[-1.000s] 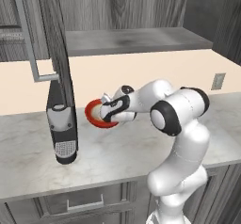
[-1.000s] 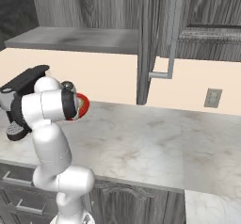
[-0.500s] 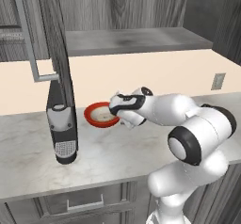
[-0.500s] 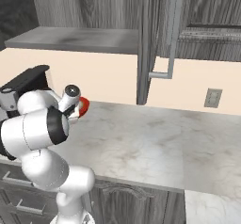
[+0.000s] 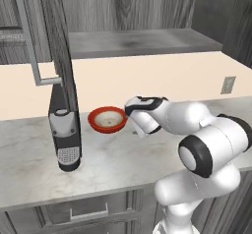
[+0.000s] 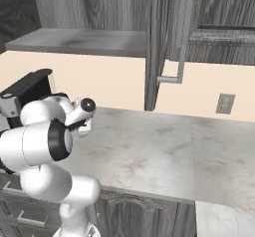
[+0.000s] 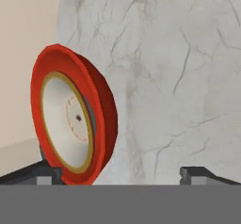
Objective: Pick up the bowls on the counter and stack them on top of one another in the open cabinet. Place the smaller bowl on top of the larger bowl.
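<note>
Since the earlier frame our arm has swung rightward and lower, drawing its hand back from the larger bowl, which now sits free on the counter with the gripper just beside its right rim. In the hand view the gripper is spread wide and released: one dark fingertip rises under the near edge of the larger bowl, the other stands well apart over bare marble counter, and we see nothing clamped between them. The smaller bowl lies nested inside the red one, its pale inside facing up; the hand view shows the smaller bowl with an olive-tan rim and a small dark speck at its centre. The left base view also gives us the open cabinet, its shelf bare above the bowls, its door edge-on with the bar handle, and a dark coffee machine left of the bowls. In the right base view our arm's wrist and hand cover most of the bowls, and we see the open cabinet and a wall outlet.
</note>
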Motion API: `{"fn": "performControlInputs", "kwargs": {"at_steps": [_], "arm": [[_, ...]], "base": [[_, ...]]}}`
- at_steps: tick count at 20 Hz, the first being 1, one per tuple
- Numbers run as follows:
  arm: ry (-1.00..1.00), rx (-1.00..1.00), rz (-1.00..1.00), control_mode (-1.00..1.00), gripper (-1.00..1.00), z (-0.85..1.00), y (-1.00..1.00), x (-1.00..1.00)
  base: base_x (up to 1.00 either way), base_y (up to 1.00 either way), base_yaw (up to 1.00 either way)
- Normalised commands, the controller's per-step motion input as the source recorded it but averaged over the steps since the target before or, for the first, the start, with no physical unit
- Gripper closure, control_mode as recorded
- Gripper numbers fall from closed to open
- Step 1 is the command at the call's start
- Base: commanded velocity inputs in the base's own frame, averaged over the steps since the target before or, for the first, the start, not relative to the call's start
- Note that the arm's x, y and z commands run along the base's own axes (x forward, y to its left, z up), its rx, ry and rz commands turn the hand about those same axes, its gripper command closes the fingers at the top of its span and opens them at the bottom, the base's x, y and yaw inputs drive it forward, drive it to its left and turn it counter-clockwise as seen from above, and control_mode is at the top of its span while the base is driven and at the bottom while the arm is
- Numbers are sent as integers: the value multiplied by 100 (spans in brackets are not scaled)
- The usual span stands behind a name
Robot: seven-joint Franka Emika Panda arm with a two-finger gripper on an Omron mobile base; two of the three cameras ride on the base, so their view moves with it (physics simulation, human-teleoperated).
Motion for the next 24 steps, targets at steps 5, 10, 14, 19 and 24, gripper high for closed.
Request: {"fn": "performControlInputs", "kwargs": {"at_steps": [5, 10, 14, 19, 24], "arm": [[0, 0, 8, -100, -100, -15, 0, 32], [0, 0, 9, -100, -100, -18, 0, 9], [0, -5, 6, -100, -100, -16, 4, 16], [0, -9, 0, -100, -100, -7, 18, 6], [0, -5, 0, -100, -100, -8, 18, 14]], "base": [[0, 0, 0], [0, 0, 0], [0, 0, 0], [0, 0, 0], [0, 0, 0]]}}
